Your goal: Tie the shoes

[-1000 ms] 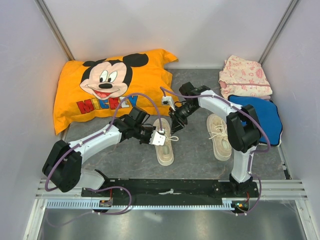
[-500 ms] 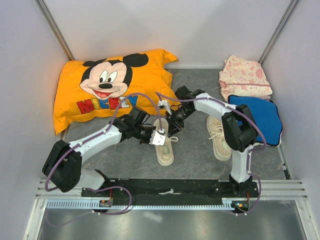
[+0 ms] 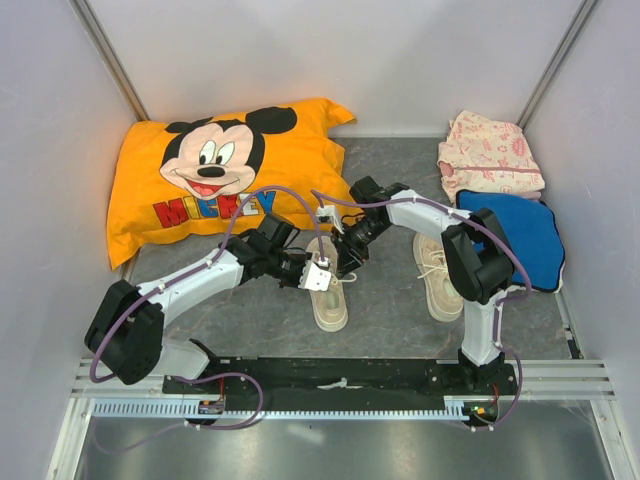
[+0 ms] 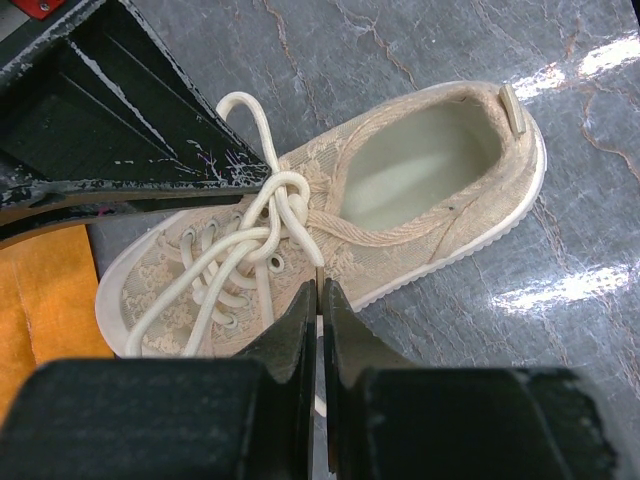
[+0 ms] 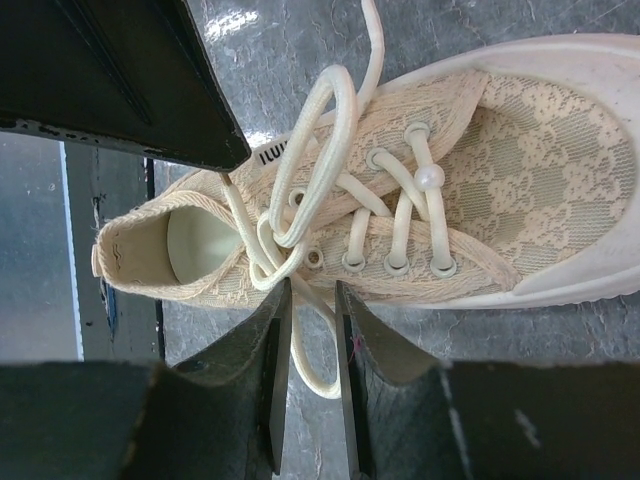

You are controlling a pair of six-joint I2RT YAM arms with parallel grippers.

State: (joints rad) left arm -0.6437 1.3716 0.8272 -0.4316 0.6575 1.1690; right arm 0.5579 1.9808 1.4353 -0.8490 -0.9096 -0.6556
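Note:
The cream-beige left shoe (image 3: 330, 305) lies mid-table, toe towards the back; the other shoe (image 3: 440, 285) lies to its right. My left gripper (image 3: 318, 277) is above the left shoe's side. In the left wrist view it (image 4: 320, 285) is shut on a thin strip of white lace, just beside the shoe (image 4: 420, 200) and its half-tied knot (image 4: 285, 195). My right gripper (image 3: 343, 262) is at the shoe's far side. In the right wrist view it (image 5: 312, 285) stands narrowly open around a hanging lace loop (image 5: 318, 355), below another loop (image 5: 315, 160) on the shoe (image 5: 520, 160).
An orange Mickey pillow (image 3: 215, 175) lies at the back left. A folded pink cloth (image 3: 490, 150) and a blue cloth (image 3: 525, 235) lie at the right. Walls close in both sides, and a black rail (image 3: 340, 385) runs along the near edge.
My right gripper has moved left and down to the left shoe's laces. The left gripper has stayed where it was.

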